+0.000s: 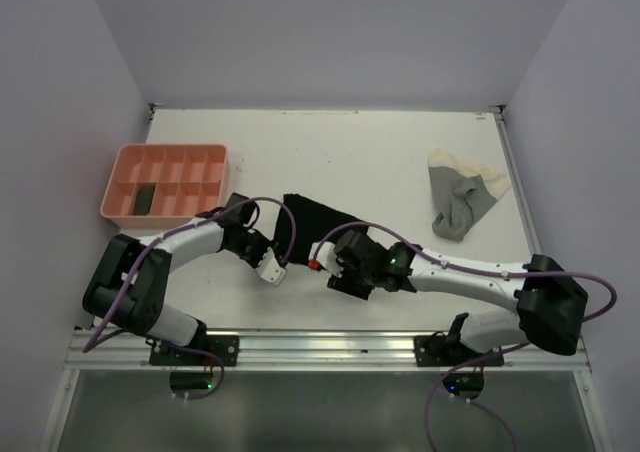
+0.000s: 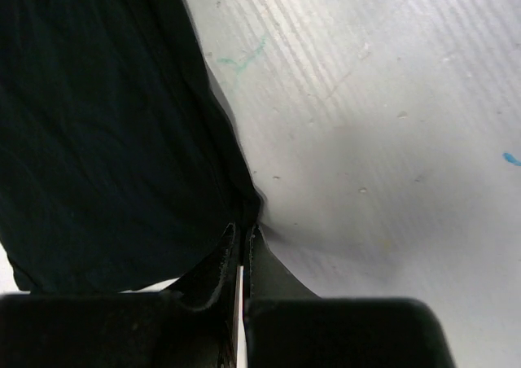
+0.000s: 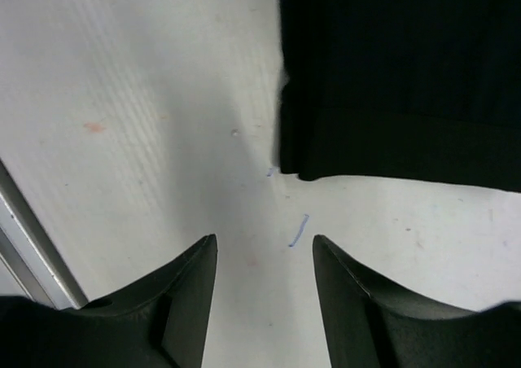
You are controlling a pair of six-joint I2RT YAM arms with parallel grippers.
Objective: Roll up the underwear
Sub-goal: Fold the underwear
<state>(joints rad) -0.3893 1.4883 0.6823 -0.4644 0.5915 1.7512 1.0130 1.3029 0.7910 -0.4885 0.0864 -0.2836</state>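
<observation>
A black underwear (image 1: 318, 222) lies flat in the middle of the table. My left gripper (image 1: 283, 250) is at its near left edge. In the left wrist view the fingers (image 2: 220, 258) are shut on the edge of the black cloth (image 2: 98, 124). My right gripper (image 1: 328, 264) is at the cloth's near right corner. The right wrist view shows this gripper (image 3: 264, 242) open over bare table, with the black underwear (image 3: 399, 75) just ahead of it and nothing between the fingers. A grey and cream underwear (image 1: 462, 197) lies crumpled at the right.
A pink compartment tray (image 1: 205, 154) stands at the left, with a dark roll (image 1: 145, 198) in one near compartment. The metal rail of the table's front edge (image 1: 330, 347) runs close behind both grippers. White walls close in the table on three sides.
</observation>
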